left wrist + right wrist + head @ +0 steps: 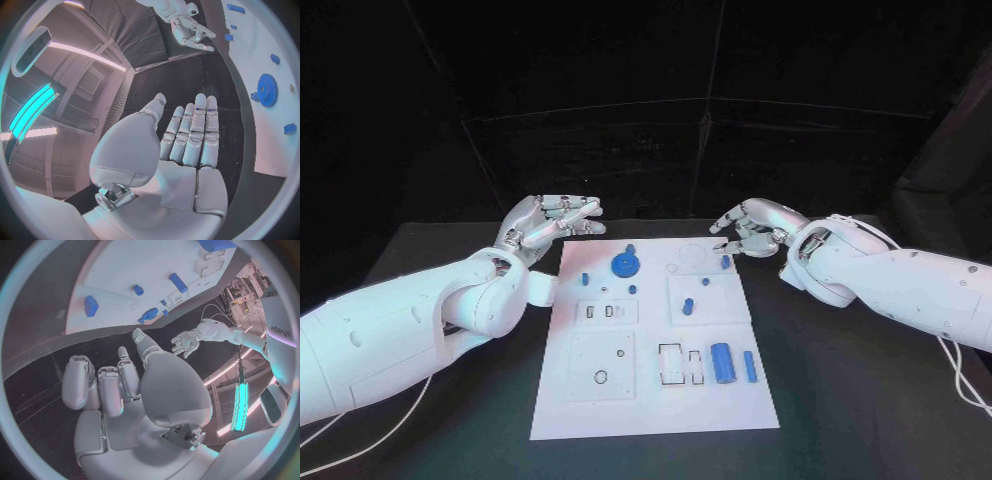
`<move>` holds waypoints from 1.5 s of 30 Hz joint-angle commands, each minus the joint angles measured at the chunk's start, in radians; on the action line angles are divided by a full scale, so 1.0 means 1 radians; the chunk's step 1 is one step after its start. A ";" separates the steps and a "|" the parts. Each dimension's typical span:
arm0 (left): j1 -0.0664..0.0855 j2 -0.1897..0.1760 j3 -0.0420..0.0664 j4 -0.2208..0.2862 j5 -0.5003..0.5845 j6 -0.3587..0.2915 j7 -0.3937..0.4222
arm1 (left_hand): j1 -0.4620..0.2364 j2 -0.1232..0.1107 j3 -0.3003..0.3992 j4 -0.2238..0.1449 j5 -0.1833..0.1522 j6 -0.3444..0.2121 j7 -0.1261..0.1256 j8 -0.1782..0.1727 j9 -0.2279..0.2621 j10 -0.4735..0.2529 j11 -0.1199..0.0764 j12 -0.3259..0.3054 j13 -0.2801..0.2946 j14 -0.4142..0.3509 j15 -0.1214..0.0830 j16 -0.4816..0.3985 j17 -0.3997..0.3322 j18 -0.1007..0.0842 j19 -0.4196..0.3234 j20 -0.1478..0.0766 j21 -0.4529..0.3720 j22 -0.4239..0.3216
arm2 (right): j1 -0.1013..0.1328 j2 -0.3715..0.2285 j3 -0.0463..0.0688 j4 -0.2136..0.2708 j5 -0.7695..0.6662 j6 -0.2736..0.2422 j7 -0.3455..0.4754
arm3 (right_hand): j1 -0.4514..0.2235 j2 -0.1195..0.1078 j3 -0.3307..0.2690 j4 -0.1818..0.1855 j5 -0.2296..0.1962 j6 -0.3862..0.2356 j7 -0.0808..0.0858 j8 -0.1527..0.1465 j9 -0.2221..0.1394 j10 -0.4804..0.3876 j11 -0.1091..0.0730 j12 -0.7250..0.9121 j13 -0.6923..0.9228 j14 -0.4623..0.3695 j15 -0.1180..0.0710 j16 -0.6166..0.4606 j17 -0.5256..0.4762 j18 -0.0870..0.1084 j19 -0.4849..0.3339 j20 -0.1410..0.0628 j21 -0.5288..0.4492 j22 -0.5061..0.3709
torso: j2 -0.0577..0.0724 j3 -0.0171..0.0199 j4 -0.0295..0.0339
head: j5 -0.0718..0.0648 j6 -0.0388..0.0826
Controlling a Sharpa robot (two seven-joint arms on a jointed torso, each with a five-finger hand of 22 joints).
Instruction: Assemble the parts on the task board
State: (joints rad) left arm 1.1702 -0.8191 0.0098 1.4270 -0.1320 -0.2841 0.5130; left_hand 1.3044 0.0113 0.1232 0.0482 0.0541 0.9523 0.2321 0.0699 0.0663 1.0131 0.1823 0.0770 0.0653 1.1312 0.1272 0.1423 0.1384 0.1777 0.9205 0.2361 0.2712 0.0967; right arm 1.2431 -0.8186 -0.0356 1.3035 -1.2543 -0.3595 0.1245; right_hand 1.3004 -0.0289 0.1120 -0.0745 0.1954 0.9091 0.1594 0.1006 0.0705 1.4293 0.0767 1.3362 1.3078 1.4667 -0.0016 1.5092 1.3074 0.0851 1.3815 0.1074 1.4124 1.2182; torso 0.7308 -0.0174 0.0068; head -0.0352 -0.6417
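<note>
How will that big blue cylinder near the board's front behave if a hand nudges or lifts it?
The blue cylinder lies on its side on the task board, so it would probably roll sideways if nudged. It looks rigid and smooth, likely light, so fingers may slip.

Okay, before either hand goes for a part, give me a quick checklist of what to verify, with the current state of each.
1. Left hand holds nothing: ok, fingers extended and apart.
2. Right hand holds nothing: ok, though its fingers are partly curled.
3. Both hands off the task board: ok, they sit at its far corners.
4. Blue gear reachable and unobstructed: ok.
5. Blue cylinder lying free on the board: ok.
6. Which socket each part fits: cannot tell.
</note>
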 commanded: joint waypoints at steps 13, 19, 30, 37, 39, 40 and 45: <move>0.000 0.011 0.001 -0.013 -0.004 0.021 0.008 | 0.003 0.005 -0.002 -0.005 0.002 0.003 -0.001 -0.002 0.000 -0.001 -0.004 -0.002 -0.001 -0.003 0.000 -0.006 0.001 0.006 -0.002 0.003 -0.006 -0.001 | -0.043 -0.012 0.000 -0.086 0.061 0.059 0.076 | 0.013 -0.001 -0.001 -0.012 -0.006 -0.004 0.005 -0.007 -0.003 -0.002 -0.004 -0.001 0.044 0.070 -0.002 0.005 0.091 -0.010 0.001 -0.004 -0.002 -0.002 | 0.001 -0.0011 0.0013 | -0.012 -0.003; 0.000 0.013 0.001 -0.017 -0.004 0.021 0.008 | 0.003 0.005 -0.002 -0.005 0.002 0.003 -0.001 -0.002 0.000 -0.001 -0.004 -0.002 -0.001 -0.003 0.000 -0.006 0.001 0.006 -0.002 0.003 -0.006 -0.001 | -0.068 0.007 0.000 -0.111 0.062 0.074 0.076 | 0.012 -0.002 -0.004 -0.012 -0.006 -0.011 0.006 -0.012 -0.004 -0.004 -0.002 -0.005 0.041 0.070 0.000 0.005 0.090 -0.010 0.000 -0.003 -0.003 -0.004 | 0.000 -0.0018 0.0009 | -0.011 -0.007; -0.002 0.012 0.001 -0.020 -0.004 0.022 0.007 | 0.003 0.005 -0.002 -0.005 0.002 0.003 -0.001 -0.002 0.000 -0.001 -0.004 -0.002 -0.001 -0.003 0.000 -0.006 0.001 0.006 -0.002 0.003 -0.006 -0.001 | -0.083 0.022 0.000 -0.136 0.074 0.043 0.076 | 0.009 0.002 -0.006 -0.010 -0.004 -0.018 0.008 -0.015 -0.005 -0.005 0.000 -0.006 0.040 0.070 0.001 0.005 0.092 -0.010 0.000 -0.002 -0.003 -0.005 | 0.000 -0.0023 0.0017 | -0.010 -0.010; -0.002 0.012 0.001 -0.022 -0.004 0.023 0.006 | 0.003 0.005 -0.002 -0.005 0.002 0.003 -0.001 -0.002 0.000 -0.001 -0.004 -0.002 -0.001 -0.003 0.000 -0.006 0.001 0.006 -0.002 0.003 -0.006 -0.001 | -0.084 0.033 0.000 -0.142 0.099 0.031 0.073 | 0.007 0.011 -0.005 -0.007 -0.003 -0.020 0.009 -0.016 -0.004 -0.004 0.001 -0.003 0.042 0.071 0.002 0.006 0.094 -0.010 0.000 -0.001 -0.003 -0.003 | 0.000 -0.0018 0.0012 | -0.010 -0.010; -0.003 0.012 0.001 -0.023 -0.004 0.023 0.006 | 0.003 0.005 -0.002 -0.005 0.002 0.003 -0.001 -0.002 0.000 -0.001 -0.004 -0.002 -0.001 -0.003 0.000 -0.006 0.001 0.006 -0.002 0.003 -0.006 -0.001 | -0.084 0.036 0.000 -0.143 0.102 0.031 0.073 | 0.007 0.012 -0.005 -0.006 -0.002 -0.020 0.009 -0.016 -0.004 -0.004 0.001 -0.003 0.042 0.071 0.002 0.006 0.093 -0.010 0.000 -0.001 -0.003 -0.003 | 0.000 -0.0014 0.0011 | -0.010 -0.010; -0.003 0.012 0.001 -0.023 -0.004 0.023 0.006 | 0.003 0.005 -0.002 -0.005 0.002 0.003 -0.001 -0.002 0.000 -0.001 -0.004 -0.002 -0.001 -0.003 0.000 -0.006 0.001 0.006 -0.002 0.003 -0.006 -0.001 | -0.084 0.037 0.000 -0.144 0.104 0.031 0.073 | 0.007 0.014 -0.005 -0.006 -0.002 -0.020 0.009 -0.016 -0.004 -0.003 0.001 -0.003 0.043 0.071 0.002 0.006 0.093 -0.010 0.001 -0.001 -0.002 -0.003 | 0.000 -0.0018 0.0013 | -0.010 -0.011; -0.003 0.013 0.001 -0.024 -0.004 0.025 0.004 | 0.003 0.005 -0.002 -0.005 0.002 0.003 -0.001 -0.002 0.000 -0.001 -0.004 -0.002 -0.001 -0.003 0.000 -0.006 0.001 0.006 -0.002 0.003 -0.006 -0.001 | -0.084 0.042 0.000 -0.147 0.109 0.034 0.073 | 0.008 0.021 -0.003 -0.005 -0.005 -0.016 0.009 -0.014 -0.003 -0.002 0.001 -0.001 0.045 0.071 0.002 0.006 0.095 -0.010 0.001 0.000 -0.002 -0.002 | 0.000 -0.0024 0.0014 | -0.011 -0.013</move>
State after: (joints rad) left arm 1.1664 -0.8076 0.0096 1.4027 -0.1321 -0.2720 0.5127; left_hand 1.3044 0.0113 0.1232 0.0482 0.0541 0.9523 0.2321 0.0699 0.0663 1.0131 0.1823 0.0770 0.0653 1.1312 0.1272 0.1423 0.1380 0.1777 0.9205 0.2361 0.2712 0.0971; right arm 1.1573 -0.7780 -0.0357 1.1565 -1.1623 -0.3151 0.1918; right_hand 1.3104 -0.0153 0.1090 -0.0824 0.1955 0.8938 0.1690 0.0889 0.0674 1.4292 0.0767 1.3360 1.3079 1.4667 -0.0017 1.5090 1.3079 0.0852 1.3816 0.1073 1.4124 1.2148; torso 0.7308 -0.0193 0.0083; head -0.0453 -0.6530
